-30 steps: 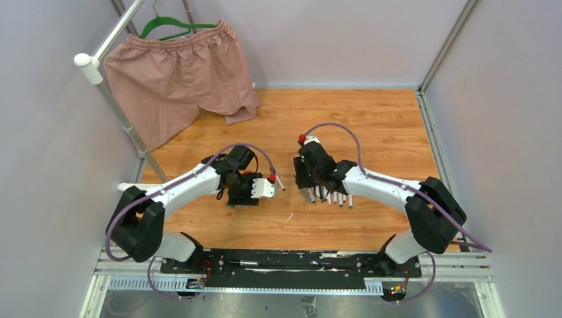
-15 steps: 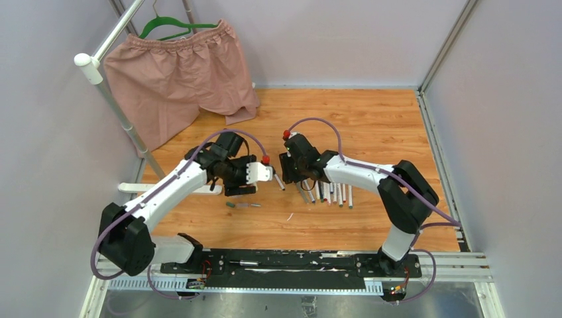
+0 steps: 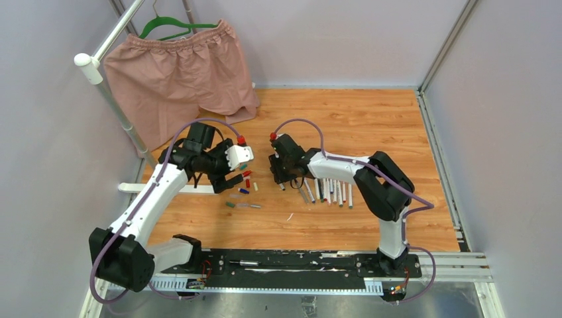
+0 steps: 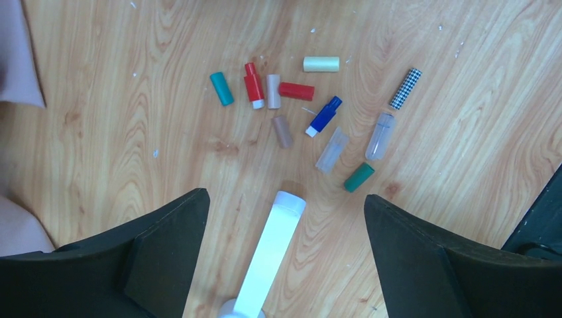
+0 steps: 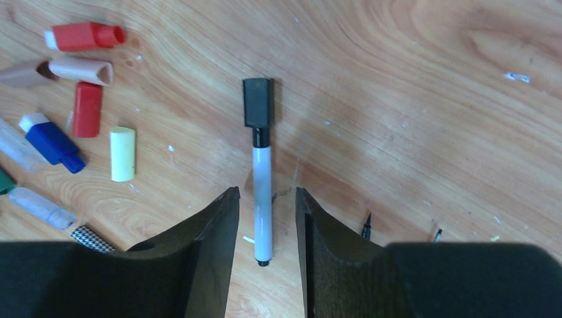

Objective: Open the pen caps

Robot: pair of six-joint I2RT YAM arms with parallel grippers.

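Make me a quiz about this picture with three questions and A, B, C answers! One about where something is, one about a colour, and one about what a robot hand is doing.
1. Where is the pen with the black cap?
A. In the left gripper
B. On the wood, between the fingers of the right gripper
C. On the shorts

2. What colour is the hanger holding the shorts?
A. Green
B. Yellow
C. White

3. How is the left gripper?
A. Shut on a cap
B. Shut on a pen
C. Wide open, holding nothing

Answers:
1. B: the right wrist view shows the pen lying flat between the two fingers, with a gap on each side.
2. A: the hanger's arms above the waistband are green.
3. C: its fingers stand far apart and grip nothing.
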